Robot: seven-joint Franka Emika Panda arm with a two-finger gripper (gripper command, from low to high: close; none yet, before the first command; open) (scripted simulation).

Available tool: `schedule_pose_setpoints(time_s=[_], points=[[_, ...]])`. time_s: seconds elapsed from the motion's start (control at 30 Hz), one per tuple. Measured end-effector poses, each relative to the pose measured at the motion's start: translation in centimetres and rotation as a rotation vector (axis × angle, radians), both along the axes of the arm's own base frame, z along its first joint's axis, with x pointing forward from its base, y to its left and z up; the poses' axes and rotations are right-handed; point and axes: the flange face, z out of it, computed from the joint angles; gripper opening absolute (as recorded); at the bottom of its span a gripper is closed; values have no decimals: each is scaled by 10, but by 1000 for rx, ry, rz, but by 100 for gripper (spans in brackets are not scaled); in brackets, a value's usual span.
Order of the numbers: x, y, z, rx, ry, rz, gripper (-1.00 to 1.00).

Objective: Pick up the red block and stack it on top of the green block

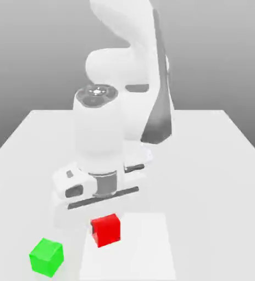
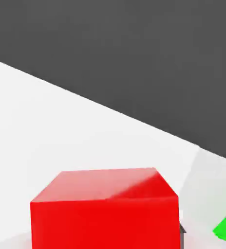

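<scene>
Jaws [image 1: 105,228] at the lower centre of the exterior view have the red block [image 1: 106,230] right at them, though I can't tell whether they grip it, and my next carry, I judge, runs toward the green block [image 1: 46,257], lower left.

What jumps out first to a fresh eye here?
The bright red block, right under the white gripper in the exterior view and looming large in the hand view. Next, the green block, toward the exterior view's lower left, apart from the red one.
</scene>
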Motion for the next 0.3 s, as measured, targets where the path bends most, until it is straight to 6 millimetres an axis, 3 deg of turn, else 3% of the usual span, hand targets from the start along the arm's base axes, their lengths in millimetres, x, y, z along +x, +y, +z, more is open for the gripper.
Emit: schedule_pose_setpoints(time_s=[0.07, 0.17, 0.2, 0.3], points=[[2, -39, -4, 1, -2, -107, -100], [2, -52, -37, 0, -2, -142, -100], [1, -53, -46, 0, -1, -145, 100], [1, -53, -46, 0, -1, -145, 100]])
